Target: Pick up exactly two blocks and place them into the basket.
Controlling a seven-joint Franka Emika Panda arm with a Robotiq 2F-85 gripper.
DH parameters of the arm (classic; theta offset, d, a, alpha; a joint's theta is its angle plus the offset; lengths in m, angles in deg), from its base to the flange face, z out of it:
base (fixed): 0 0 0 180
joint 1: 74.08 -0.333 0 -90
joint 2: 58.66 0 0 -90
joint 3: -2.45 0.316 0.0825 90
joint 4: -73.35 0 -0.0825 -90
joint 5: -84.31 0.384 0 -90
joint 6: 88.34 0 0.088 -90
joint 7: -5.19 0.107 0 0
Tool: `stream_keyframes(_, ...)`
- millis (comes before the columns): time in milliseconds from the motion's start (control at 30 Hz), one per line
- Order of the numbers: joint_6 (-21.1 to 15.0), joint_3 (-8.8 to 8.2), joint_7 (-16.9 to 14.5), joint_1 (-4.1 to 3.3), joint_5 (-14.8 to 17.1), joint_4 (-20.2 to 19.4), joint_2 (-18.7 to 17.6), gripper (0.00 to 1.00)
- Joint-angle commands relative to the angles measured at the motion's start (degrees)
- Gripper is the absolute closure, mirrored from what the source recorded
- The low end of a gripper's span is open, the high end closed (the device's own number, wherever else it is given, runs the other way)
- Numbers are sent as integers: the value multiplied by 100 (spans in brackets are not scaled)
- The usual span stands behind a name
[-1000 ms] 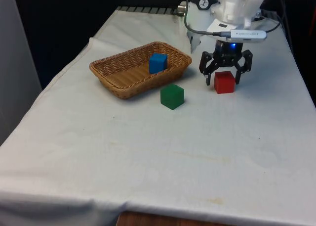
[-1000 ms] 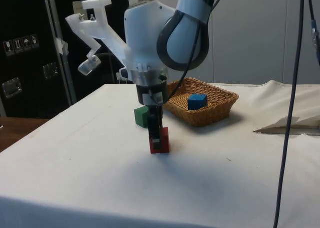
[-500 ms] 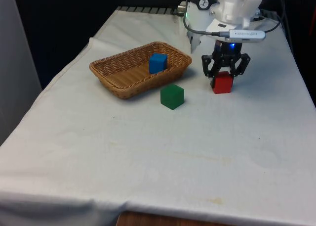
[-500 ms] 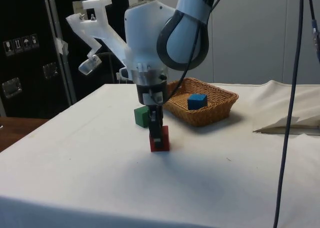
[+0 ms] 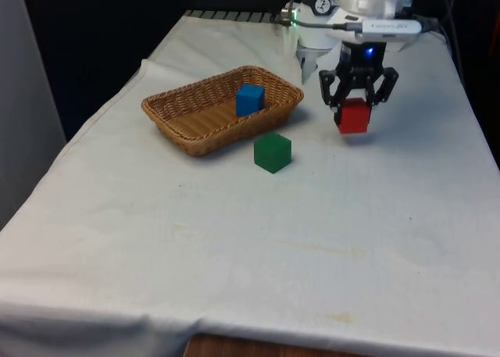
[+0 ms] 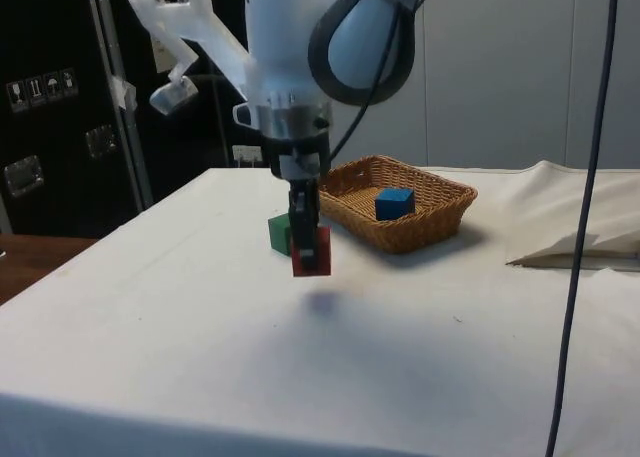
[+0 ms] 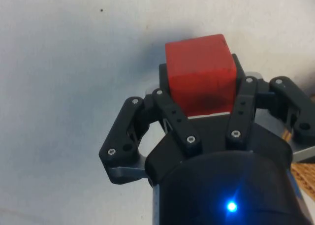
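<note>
White-cloth tabletop (image 5: 234, 240): hand (image 5: 355, 111) clamped on red block (image 5: 354, 116), lifted clear of cloth. Blue block (image 5: 250, 99) inside wicker basket (image 5: 183, 119), green block (image 5: 272, 152) just beside basket.

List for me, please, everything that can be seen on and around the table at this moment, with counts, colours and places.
Basket: one, tan wicker, on the table towards the front view's left.
Blue block: one, blue, inside the basket.
Green block: one, green, on the cloth just in front of the basket, apart from it.
Red block: one, red, held off the cloth with its shadow below it in the side view.
Table cloth: one, white, covering the table.
End effector: one, black, shut on the red block, raised above the cloth to the front view's right of the basket.
</note>
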Motion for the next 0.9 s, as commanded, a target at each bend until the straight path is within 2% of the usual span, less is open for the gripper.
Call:
stream_keyframes(0,46,0,0,0,0,-6,52,99)
stream_keyframes(233,378,-23,-6,0,-46,-6,430,99)
stream_keyframes(267,304,-6,-11,0,-6,-6,378,99)
stream_keyframes(300,453,-23,-17,0,-52,0,516,99)
stream_keyframes(567,831,-46,-69,6,-52,80,882,99)
stream_keyframes(600,768,-34,-74,0,-11,69,854,99)
stream_keyframes(833,1192,-172,-235,23,-40,212,1163,99)
stream_keyframes(867,1094,-155,-212,6,-11,189,1112,99)
